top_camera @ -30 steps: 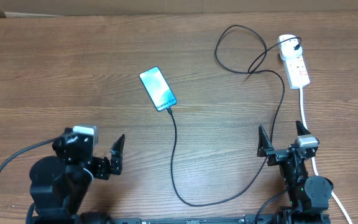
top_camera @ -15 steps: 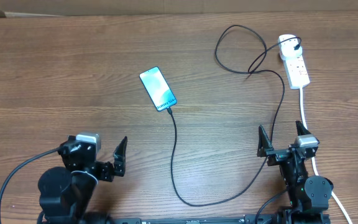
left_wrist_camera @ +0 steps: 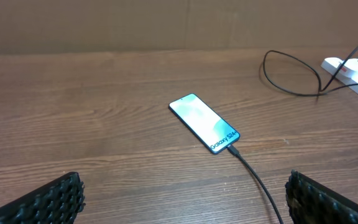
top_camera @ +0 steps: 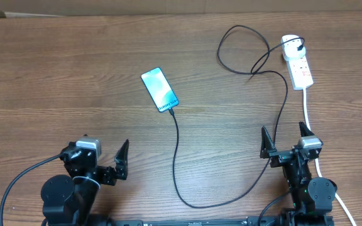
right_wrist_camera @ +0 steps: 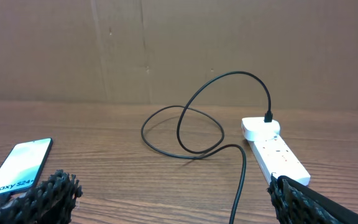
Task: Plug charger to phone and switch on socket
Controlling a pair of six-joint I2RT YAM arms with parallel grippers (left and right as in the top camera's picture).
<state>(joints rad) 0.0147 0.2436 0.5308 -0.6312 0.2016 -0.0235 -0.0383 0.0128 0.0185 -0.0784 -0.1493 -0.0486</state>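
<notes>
The phone (top_camera: pixel 159 90) lies flat mid-table, screen lit; it also shows in the left wrist view (left_wrist_camera: pixel 204 122) and the right wrist view (right_wrist_camera: pixel 15 168). The black charger cable (top_camera: pixel 176 157) meets the phone's lower end, loops across the table and ends at a white plug (top_camera: pixel 290 43) in the socket (top_camera: pixel 299 66). The socket also shows in the right wrist view (right_wrist_camera: pixel 277 151). My left gripper (top_camera: pixel 107 158) is open and empty near the front edge, left of the cable. My right gripper (top_camera: pixel 285 139) is open and empty at front right, with the cable between its fingers' span.
The socket's thick white cord (top_camera: pixel 309 113) runs down the right side past my right arm. A brown cardboard wall (right_wrist_camera: pixel 179 50) stands at the table's far edge.
My left arm has lowered slightly and turned a little. The right arm, phone and cable have not moved.
</notes>
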